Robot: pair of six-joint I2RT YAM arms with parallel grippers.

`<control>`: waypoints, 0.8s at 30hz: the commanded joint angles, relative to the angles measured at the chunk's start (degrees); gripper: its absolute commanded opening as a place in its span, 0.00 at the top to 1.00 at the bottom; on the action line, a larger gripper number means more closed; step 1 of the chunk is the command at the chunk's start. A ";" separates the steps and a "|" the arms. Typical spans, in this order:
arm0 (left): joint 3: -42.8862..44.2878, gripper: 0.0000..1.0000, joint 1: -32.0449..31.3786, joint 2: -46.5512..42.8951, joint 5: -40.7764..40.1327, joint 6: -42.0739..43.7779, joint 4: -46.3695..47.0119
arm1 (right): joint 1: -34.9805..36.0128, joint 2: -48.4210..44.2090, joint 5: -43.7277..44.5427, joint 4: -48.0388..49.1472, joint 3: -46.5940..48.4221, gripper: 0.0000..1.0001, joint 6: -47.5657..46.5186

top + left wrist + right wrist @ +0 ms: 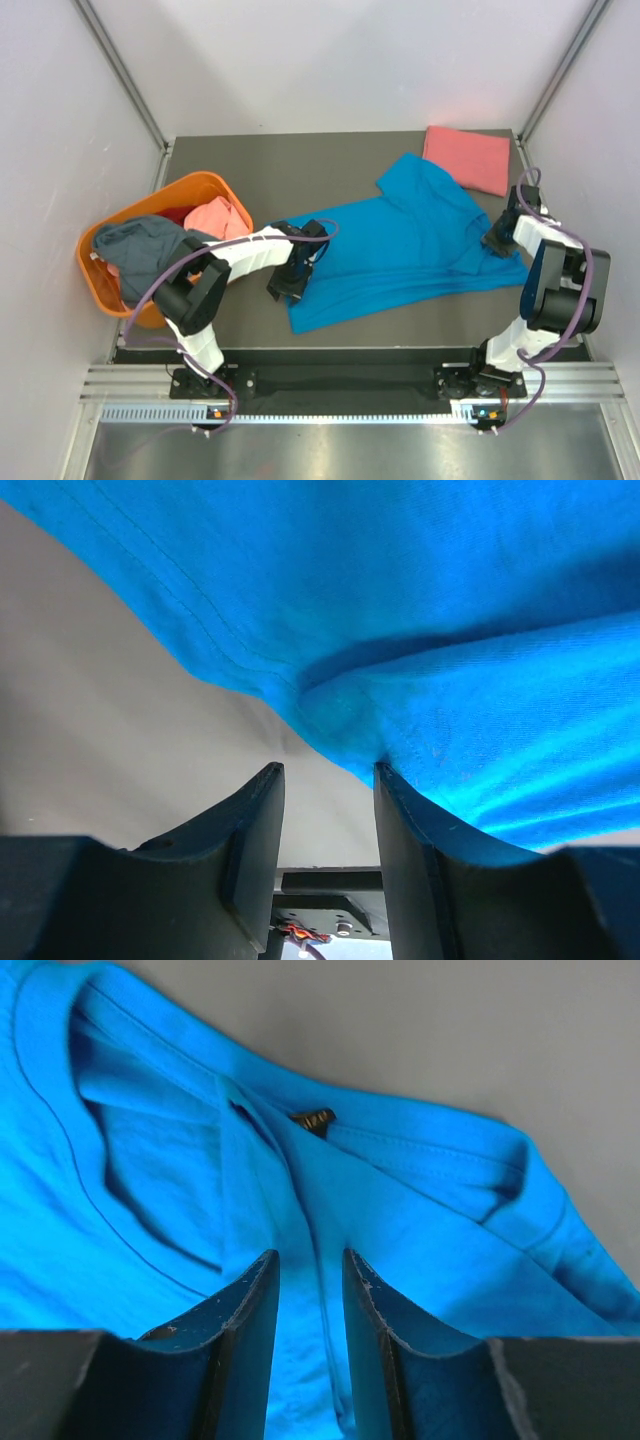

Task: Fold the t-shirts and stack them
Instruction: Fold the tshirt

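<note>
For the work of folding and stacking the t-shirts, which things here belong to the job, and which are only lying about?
Belonging to the job:
blue t-shirt, spread on the table
folded pink t-shirt, far right corner
grey-blue shirt and pink shirt, in the orange basket

Only lying about:
orange basket

free: far-left table [280, 168] bare | blocked: basket [205, 182] L edge, blue shirt [400, 250] ctr, pink shirt [467, 158] far-R corner

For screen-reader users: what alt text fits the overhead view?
A bright blue t-shirt lies spread on the table, the left gripper at its hem and the right gripper near its collar. A folded salmon-pink t-shirt sits far right; an orange basket of clothes stands left.
</note>
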 commanded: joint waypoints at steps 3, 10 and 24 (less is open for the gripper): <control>1.79 0.54 0.48 0.26 1.24 1.38 2.55 | 0.64 2.11 -0.25 4.96 -0.07 0.69 0.91; 1.88 0.59 0.48 1.93 -0.42 1.39 1.76 | 0.64 2.64 -0.16 6.46 0.71 0.90 0.73; -3.04 0.61 0.57 1.49 -3.32 -2.84 0.44 | 0.64 3.08 -0.77 8.04 3.53 1.00 0.82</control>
